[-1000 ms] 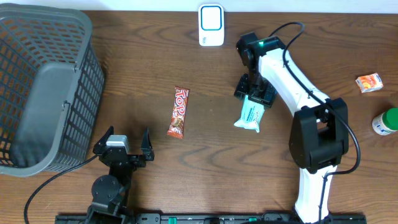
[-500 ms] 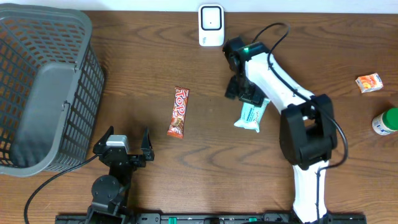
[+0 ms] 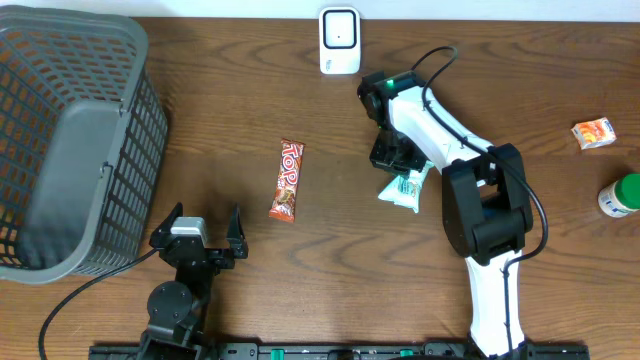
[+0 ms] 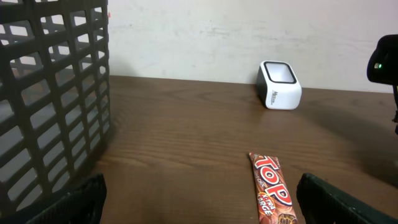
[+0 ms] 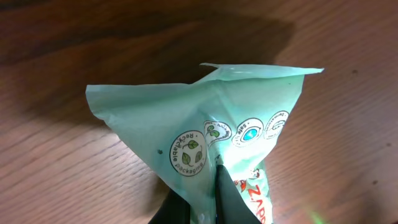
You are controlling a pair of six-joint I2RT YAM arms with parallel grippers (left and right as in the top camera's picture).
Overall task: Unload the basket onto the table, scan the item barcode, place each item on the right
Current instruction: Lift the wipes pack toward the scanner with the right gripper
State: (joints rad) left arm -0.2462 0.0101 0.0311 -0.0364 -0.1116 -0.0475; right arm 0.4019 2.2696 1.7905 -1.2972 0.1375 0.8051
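The right gripper (image 3: 392,152) is now pinched together on the upper end of the mint-green packet (image 3: 405,188). 1 second ago its jaws stood apart over that same end, so the grasp has only just been made. In the right wrist view the 2 fingers meet on the film, which bunches and fans out ahead of them. The packet also looks shorter and more crumpled from overhead than it did 1 second ago.

The packet lies on the table at about 5 o'clock from the scanner (image 3: 339,40), which stands at the table's 12 o'clock edge, well apart from it. Whether the packet has left the wood yet, I cannot tell.

The left gripper (image 3: 203,222) rests at 7 o'clock with its jaws wide apart, holding nothing. The candy bar (image 3: 287,180) lies at 9 o'clock of the packet, untouched, and the basket (image 3: 70,130) fills the 9 to 10 o'clock side.

Even with the grip made, picking up is not yet done. The next move is likely an opening of the right gripper, to let go of the packet and grip it again. No barcode shows on the visible side, only round recycling marks, so the packet may need turning. The hold is on thin film alone, and the packet could swing or slip.
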